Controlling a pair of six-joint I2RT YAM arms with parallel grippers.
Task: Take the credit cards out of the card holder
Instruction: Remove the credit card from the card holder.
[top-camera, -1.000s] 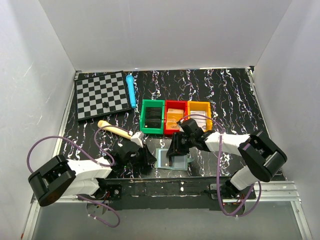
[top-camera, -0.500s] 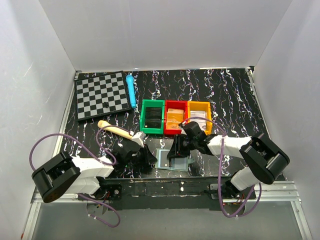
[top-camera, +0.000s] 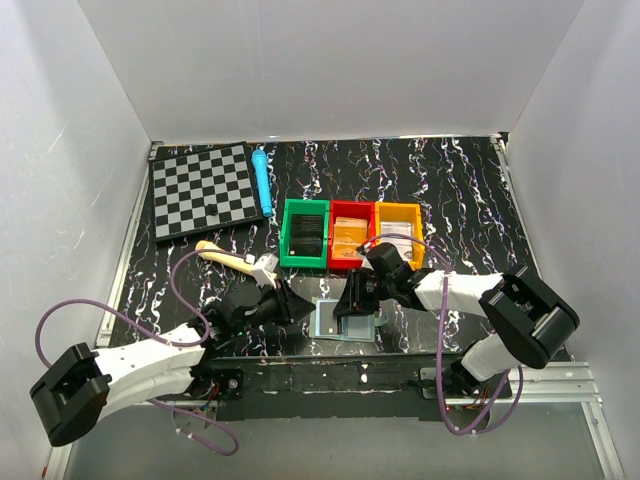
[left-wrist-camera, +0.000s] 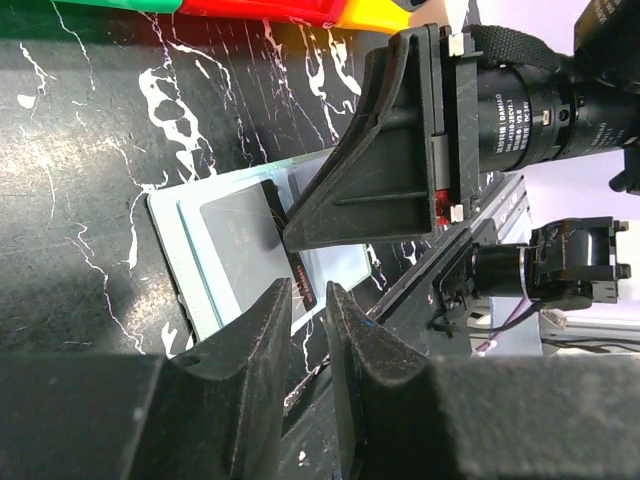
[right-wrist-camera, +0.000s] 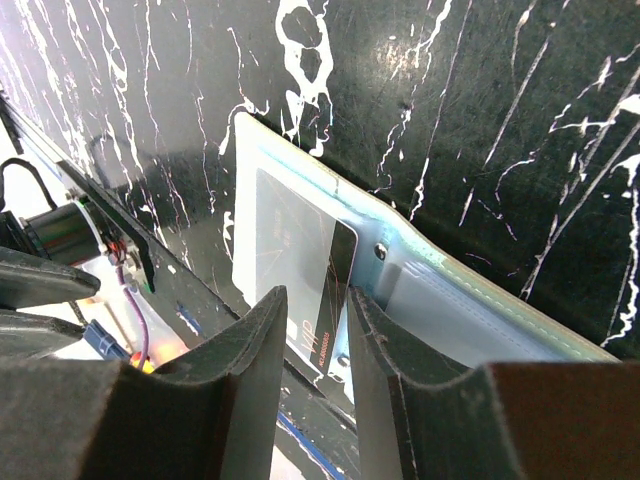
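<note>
The card holder (top-camera: 345, 326) lies open and flat near the table's front edge, its pale blue panels (left-wrist-camera: 215, 250) facing up. A dark card (left-wrist-camera: 298, 270) marked VIP sticks partly out of a clear pocket (right-wrist-camera: 335, 270). My right gripper (top-camera: 350, 305) stands over the holder (right-wrist-camera: 450, 300), open. Its fingertips (right-wrist-camera: 318, 295) straddle the exposed strip of the card, and one tip rests at the card's edge. My left gripper (top-camera: 292, 303) hovers at the holder's left edge. Its jaws (left-wrist-camera: 310, 290) are only narrowly apart, nothing between them, and the card's end lies just past the tips.
Green (top-camera: 305, 232), red (top-camera: 350, 235) and orange (top-camera: 398, 230) bins stand in a row just behind the holder. A chessboard (top-camera: 200, 190) and a blue pen (top-camera: 262, 182) lie at the back left. A wooden utensil (top-camera: 230, 258) lies left of the bins. The metal front rail (top-camera: 400, 375) runs close by.
My left arm has risen, keeping its gripper by the holder's left edge. The right gripper has stayed in place over the card.
</note>
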